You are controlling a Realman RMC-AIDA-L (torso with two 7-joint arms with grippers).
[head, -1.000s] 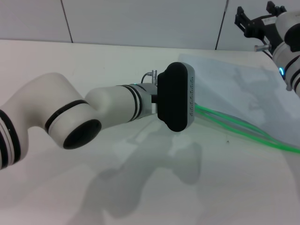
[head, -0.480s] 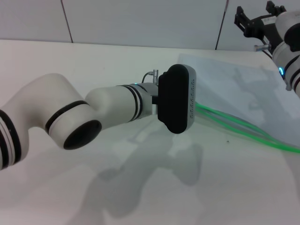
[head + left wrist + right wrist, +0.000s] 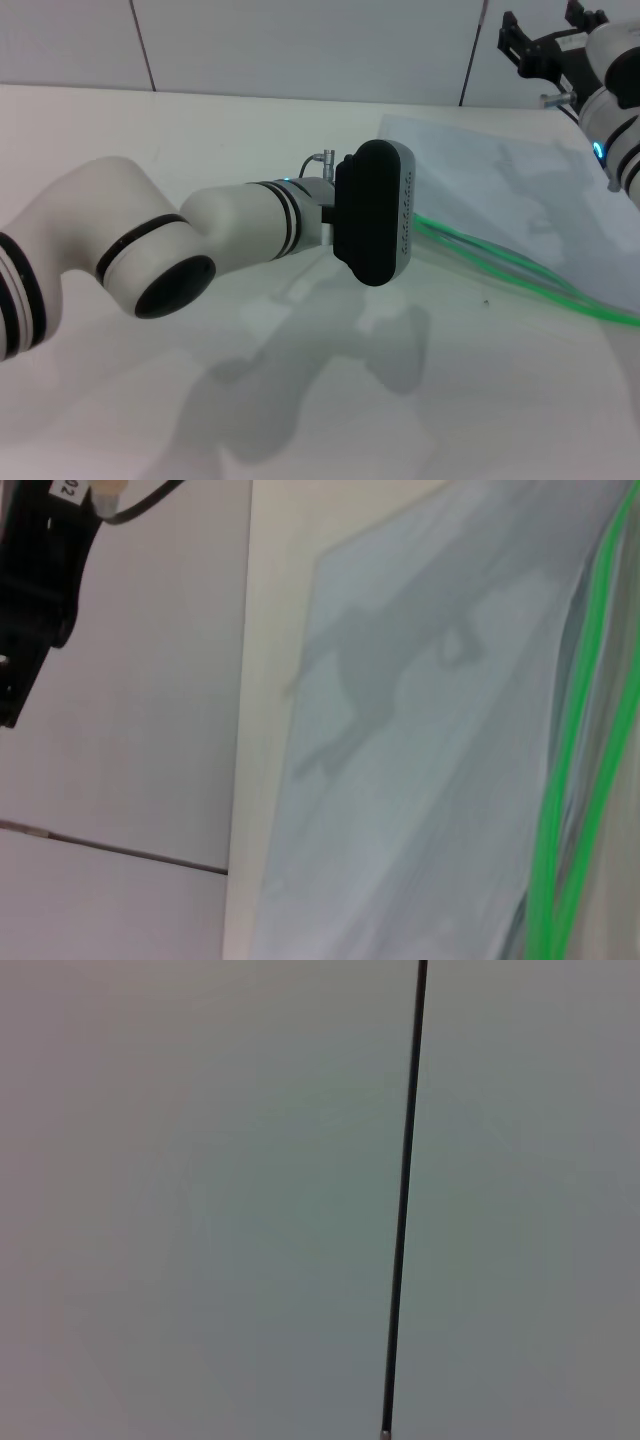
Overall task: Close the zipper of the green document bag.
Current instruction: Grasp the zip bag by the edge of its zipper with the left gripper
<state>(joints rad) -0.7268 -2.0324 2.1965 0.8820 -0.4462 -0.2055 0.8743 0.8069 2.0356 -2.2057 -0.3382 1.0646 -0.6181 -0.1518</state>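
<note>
The green document bag lies flat on the table at the right, a translucent grey pouch. Its zipper shows as two bright green strips that run apart along the near edge; I see no slider. My left gripper hovers over the bag's near-left corner, and its black housing hides the fingers. The left wrist view shows the bag and the zipper strips close up, without my own fingers. My right gripper is held high at the back right, open and empty, away from the bag.
The white table carries the left arm's shadow in front. A panelled wall stands behind it. The right wrist view shows only wall with a dark seam. The right gripper also appears in the left wrist view.
The left gripper has partly closed, still above the bag's corner. The bag, the zipper strips and the right arm have not moved.
</note>
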